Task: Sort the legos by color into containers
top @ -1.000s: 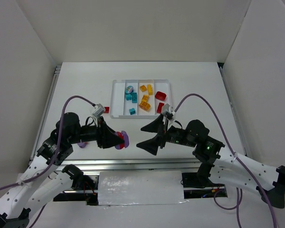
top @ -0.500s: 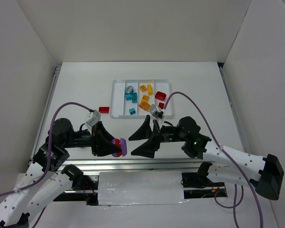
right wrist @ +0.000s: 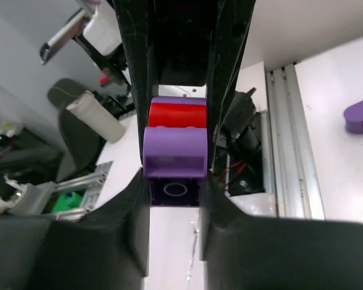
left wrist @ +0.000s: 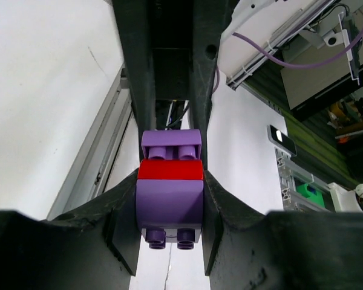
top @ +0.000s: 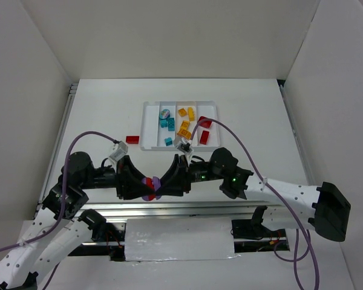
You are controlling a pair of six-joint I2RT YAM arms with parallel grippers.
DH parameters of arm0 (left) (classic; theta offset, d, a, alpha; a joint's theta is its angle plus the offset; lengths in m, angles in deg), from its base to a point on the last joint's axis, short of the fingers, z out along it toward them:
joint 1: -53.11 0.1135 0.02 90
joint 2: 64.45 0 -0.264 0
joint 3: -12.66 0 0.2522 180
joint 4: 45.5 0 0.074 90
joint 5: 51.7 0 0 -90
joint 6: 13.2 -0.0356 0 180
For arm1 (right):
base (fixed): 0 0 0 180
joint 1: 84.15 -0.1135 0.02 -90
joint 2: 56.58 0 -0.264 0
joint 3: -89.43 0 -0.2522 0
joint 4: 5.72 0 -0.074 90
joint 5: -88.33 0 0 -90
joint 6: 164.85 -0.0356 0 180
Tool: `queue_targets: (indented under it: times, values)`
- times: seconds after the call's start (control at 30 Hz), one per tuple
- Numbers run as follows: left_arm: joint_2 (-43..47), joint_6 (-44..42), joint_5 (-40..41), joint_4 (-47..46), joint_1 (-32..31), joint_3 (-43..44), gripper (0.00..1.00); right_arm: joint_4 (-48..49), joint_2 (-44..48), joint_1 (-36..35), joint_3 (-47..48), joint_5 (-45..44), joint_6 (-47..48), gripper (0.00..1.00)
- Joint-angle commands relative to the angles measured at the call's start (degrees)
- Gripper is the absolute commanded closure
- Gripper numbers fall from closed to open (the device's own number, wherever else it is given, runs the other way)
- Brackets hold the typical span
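A small stack of legos (top: 150, 187), purple-red-purple, hangs over the table's near edge between both grippers. My left gripper (top: 140, 184) is shut on one purple end brick (left wrist: 169, 202), with the red layer (left wrist: 170, 170) beyond it. My right gripper (top: 164, 183) is shut on the other purple end brick (right wrist: 175, 160), its fingers (left wrist: 139, 78) showing beyond the stack in the left wrist view. The white tray of containers (top: 146, 127) holds teal legos (top: 166, 123), orange legos (top: 184, 127), red legos (top: 204, 122) and a round multicoloured one (top: 165, 113).
A loose red lego (top: 132, 139) lies on the table just left of the tray. Another purple lego with a red part (right wrist: 362, 115) lies on the table in the right wrist view. Metal rails (top: 169, 208) run along the near edge.
My right gripper has swung left to meet the left one and closed on the far purple end of the stack. My left gripper pulled back toward the near edge, still holding it.
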Motion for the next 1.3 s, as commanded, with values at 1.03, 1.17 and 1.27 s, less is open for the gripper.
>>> queue_targets:
  times: [1.03, 1.17, 1.27]
  values:
    - [5.3, -10.8, 43.4, 20.2, 3.1, 10.4, 1.00, -60.3, -70.2, 13.0, 87.2, -56.0, 1.7, 0.96]
    - [6.7, -11.0, 42.7, 20.0, 3.3, 10.3, 1.00, -57.2, -74.0, 17.1, 89.5, -50.2, 1.8, 0.91]
    - [7.4, -11.1, 42.5, 19.8, 3.3, 10.1, 1.00, -56.1, -76.1, 20.2, 90.1, -43.6, 2.4, 0.87]
